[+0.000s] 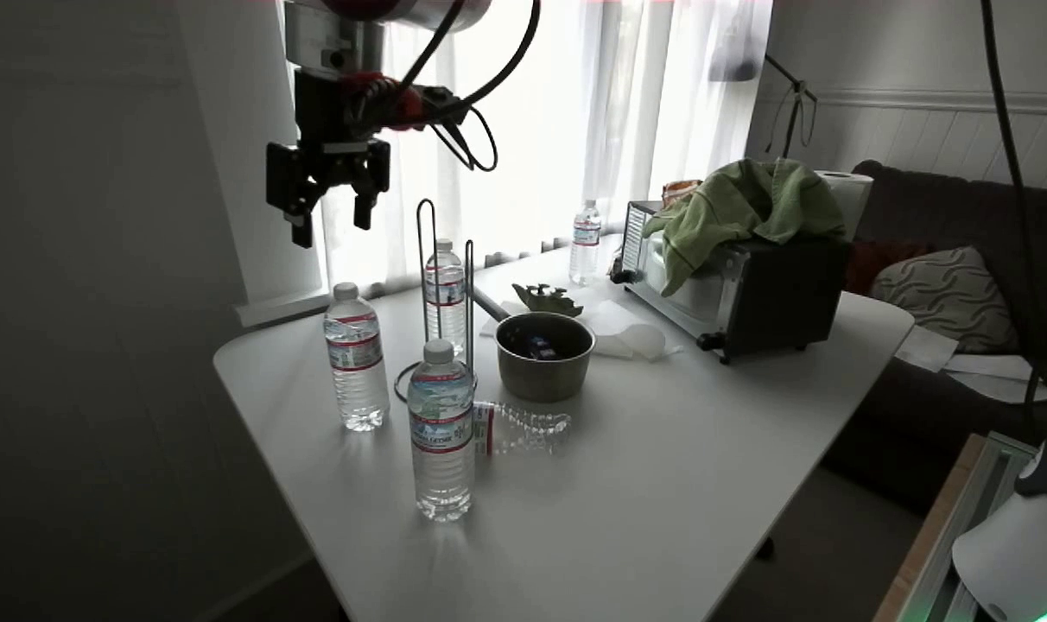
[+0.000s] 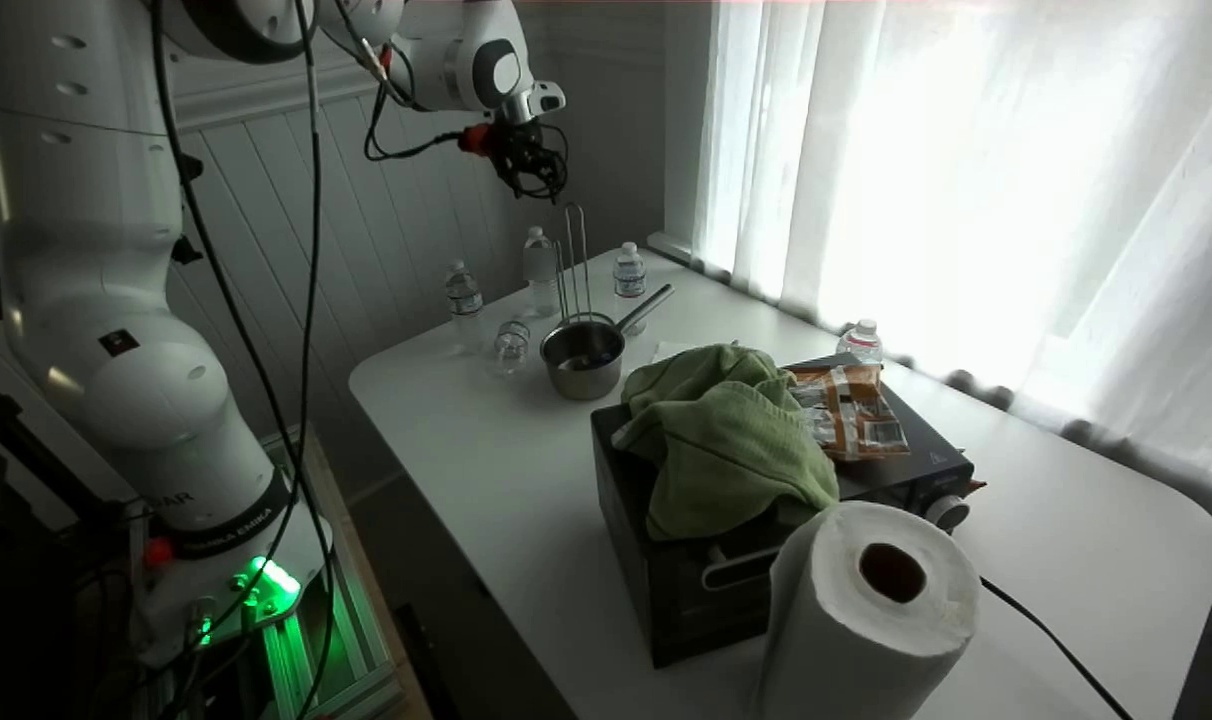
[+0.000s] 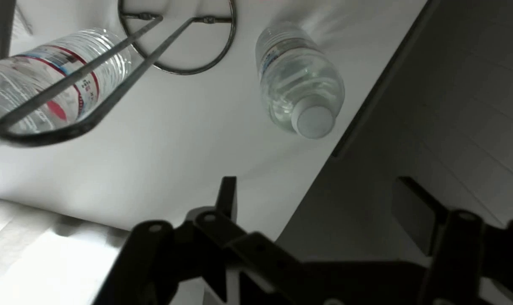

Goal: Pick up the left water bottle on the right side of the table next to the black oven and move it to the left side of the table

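Pincer (image 1: 333,226) agape above the table (image 1: 653,484).

Gripper (image 1: 333,226) above one end of the table (image 1: 653,484)
Below it you've got bottles (image 1: 441,432) around a rack (image 3: 138,73), pot (image 1: 541,376) just past that, oven (image 1: 783,302) way further off, towel (image 1: 748,212) on top.

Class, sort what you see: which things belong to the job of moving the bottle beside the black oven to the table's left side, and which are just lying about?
Job:
oven, as landmark
bottle beside it
table
end effector, open

Lying about:
pot
wire rack
towel
packet
paper roll
bottle on its side
three other upright bottles, probably
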`<move>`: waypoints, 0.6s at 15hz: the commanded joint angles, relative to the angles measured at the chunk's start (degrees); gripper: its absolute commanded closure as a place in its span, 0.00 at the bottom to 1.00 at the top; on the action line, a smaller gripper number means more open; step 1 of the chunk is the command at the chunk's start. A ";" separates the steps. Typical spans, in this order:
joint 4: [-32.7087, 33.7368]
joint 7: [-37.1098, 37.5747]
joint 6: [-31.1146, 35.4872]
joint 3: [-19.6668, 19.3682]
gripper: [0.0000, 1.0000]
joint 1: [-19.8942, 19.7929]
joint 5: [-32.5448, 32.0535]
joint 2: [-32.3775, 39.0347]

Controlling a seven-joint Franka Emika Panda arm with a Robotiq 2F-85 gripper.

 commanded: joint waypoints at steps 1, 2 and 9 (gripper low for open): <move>-0.84 5.21 -8.50 0.09 0.00 0.89 2.67 -6.90; -1.36 7.51 -11.63 -0.23 0.00 1.22 1.96 -9.19; -8.62 13.84 -25.67 -0.49 0.00 -2.58 3.24 -24.38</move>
